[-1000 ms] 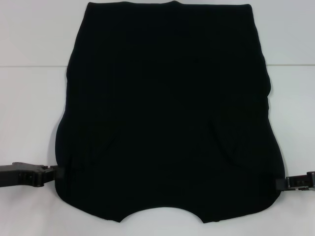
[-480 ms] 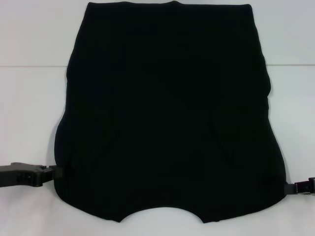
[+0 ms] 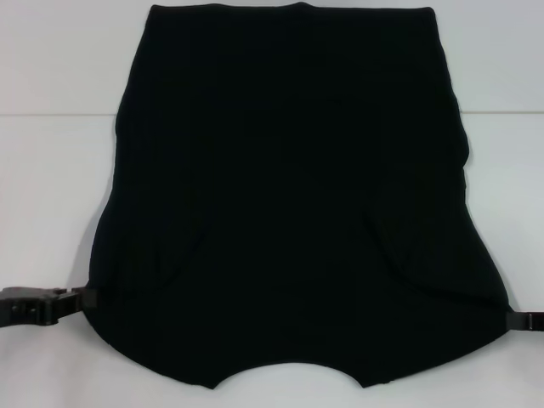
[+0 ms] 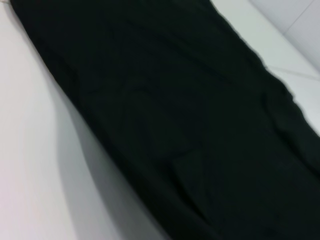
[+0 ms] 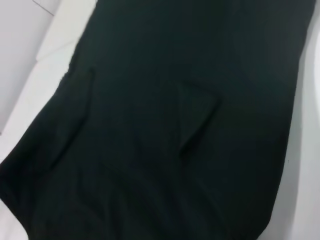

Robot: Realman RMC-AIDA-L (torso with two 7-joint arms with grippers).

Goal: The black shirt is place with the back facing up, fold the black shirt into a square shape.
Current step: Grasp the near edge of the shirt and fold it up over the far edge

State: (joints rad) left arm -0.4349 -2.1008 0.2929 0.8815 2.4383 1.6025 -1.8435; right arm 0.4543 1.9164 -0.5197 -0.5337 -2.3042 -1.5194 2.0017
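Note:
The black shirt (image 3: 289,195) lies flat on the white table, sleeves folded in. Its curved neckline is at the near edge and its hem at the far edge. My left gripper (image 3: 87,299) is at the shirt's near left corner and my right gripper (image 3: 512,320) at its near right corner. Each is shut on the fabric edge. That right corner is drawn out to a point toward the right gripper. The shirt fills the left wrist view (image 4: 190,125) and the right wrist view (image 5: 170,125). Neither wrist view shows fingers.
The white table (image 3: 51,195) shows bare on both sides of the shirt, with a seam line running across it at the far part. A narrow strip of table lies between the neckline and the near edge of the view.
Both grippers have moved outward, the left one leftward and the right one rightward and slightly down. The shirt's near corners have spread wider with them, most clearly on the right.

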